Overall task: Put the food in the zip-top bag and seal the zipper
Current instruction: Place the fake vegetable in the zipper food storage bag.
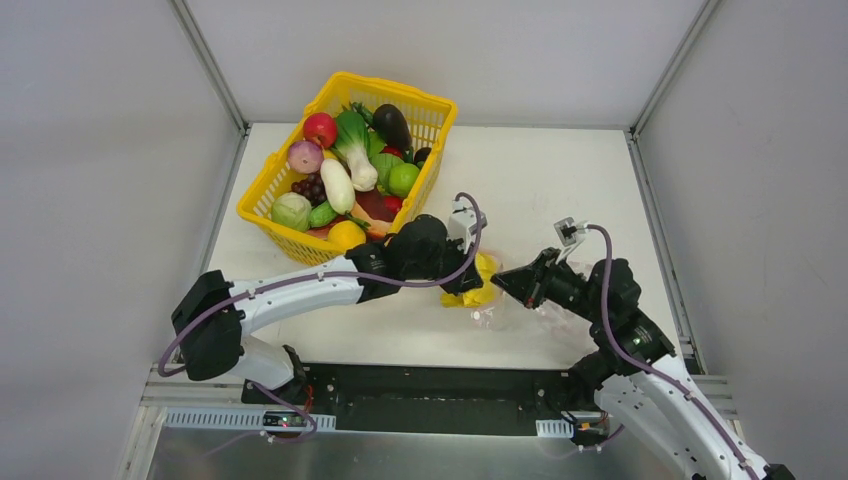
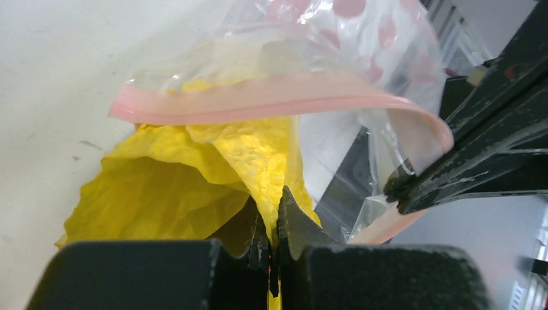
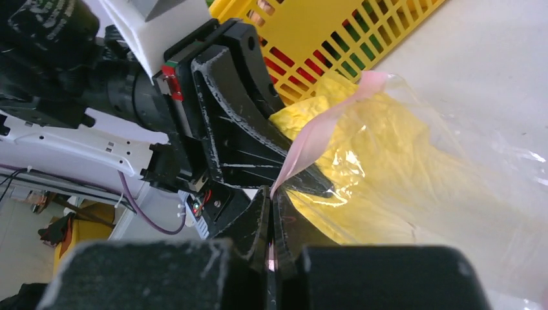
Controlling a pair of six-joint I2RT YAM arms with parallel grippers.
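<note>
A yellow ruffled cabbage [image 1: 484,284] lies half inside the clear zip-top bag [image 1: 520,312] on the table between my arms. My left gripper [image 1: 466,285] is shut on a leaf of the cabbage [image 2: 213,174]; the pink zipper [image 2: 271,97] arches open over it. My right gripper [image 1: 502,283] is shut on the zipper strip [image 3: 310,139] at the bag's mouth, holding it open. In the right wrist view the cabbage [image 3: 381,161] shows through the bag [image 3: 478,194], with the left gripper's fingers [image 3: 239,123] against it. More food fills the basket.
A yellow mesh basket [image 1: 268,180] stands at the back left, holding a red apple [image 1: 320,128], white radish [image 1: 337,184], green lime [image 1: 403,178], eggplant [image 1: 391,125] and other toy produce. White walls enclose the table on three sides.
</note>
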